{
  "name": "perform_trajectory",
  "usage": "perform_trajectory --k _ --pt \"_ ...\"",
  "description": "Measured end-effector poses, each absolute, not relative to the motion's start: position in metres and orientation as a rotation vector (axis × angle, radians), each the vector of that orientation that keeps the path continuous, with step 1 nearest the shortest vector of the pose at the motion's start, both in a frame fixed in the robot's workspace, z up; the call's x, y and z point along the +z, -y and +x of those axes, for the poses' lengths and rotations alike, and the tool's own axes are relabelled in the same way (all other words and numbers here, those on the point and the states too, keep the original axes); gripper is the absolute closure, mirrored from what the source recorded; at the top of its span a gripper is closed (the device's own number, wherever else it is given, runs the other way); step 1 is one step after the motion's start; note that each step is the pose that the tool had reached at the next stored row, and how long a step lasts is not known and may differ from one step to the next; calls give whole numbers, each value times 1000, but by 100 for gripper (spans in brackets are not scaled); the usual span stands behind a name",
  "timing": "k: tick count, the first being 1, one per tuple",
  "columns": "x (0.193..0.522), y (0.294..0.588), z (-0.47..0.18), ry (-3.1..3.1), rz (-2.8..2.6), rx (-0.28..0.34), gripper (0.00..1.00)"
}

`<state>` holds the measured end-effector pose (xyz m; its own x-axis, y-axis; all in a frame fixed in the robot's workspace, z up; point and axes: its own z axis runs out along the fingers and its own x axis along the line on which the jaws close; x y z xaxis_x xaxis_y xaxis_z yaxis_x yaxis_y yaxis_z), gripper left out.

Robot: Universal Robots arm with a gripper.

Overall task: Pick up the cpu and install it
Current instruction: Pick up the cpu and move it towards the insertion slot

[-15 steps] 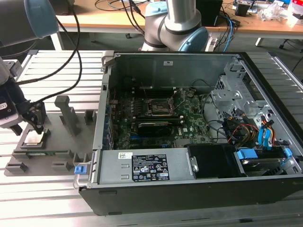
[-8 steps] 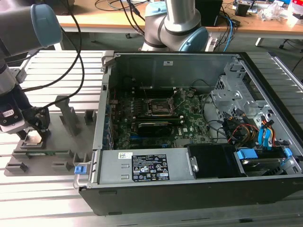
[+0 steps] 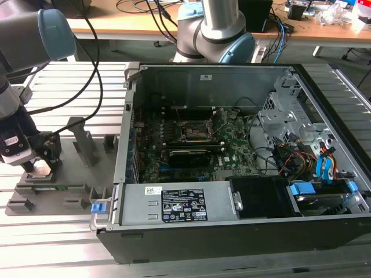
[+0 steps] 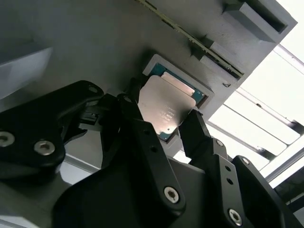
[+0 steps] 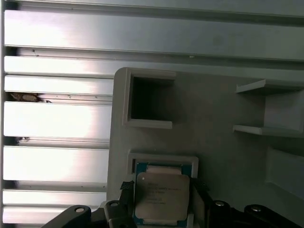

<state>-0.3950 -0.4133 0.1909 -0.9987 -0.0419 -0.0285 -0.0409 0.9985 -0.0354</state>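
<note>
The cpu (image 4: 164, 102), a small square chip with a silvery top, lies at a shallow square pocket of the grey holder tray (image 4: 95, 42). My gripper (image 4: 161, 113) straddles it, one black finger (image 4: 135, 114) beside each of two opposite edges, but the jaws are not yet shut on the chip. In the first wrist view the cpu (image 5: 161, 194) shows between the same fingertips of the gripper (image 5: 161, 190). In the exterior view the gripper (image 3: 43, 165) is low over the tray (image 3: 75, 194), at that view's left, well away from the black socket frame (image 3: 196, 132) on the motherboard (image 3: 232, 153).
An open computer case (image 3: 232, 226) lies at the exterior view's right of the tray, with a long black graphics card (image 3: 188, 156) below the socket and cables and drive bays (image 3: 313, 162) at its right end. Upright grey posts (image 3: 81, 139) stand on the tray. A cable (image 3: 95, 63) hangs from the arm.
</note>
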Motion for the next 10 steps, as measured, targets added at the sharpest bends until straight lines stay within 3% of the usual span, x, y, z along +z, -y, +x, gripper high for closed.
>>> perform_trajectory --k 6,10 --pt "189 413 -395 -3111 -65 -54 40" --pt "189 413 -395 -3111 -65 -54 45"
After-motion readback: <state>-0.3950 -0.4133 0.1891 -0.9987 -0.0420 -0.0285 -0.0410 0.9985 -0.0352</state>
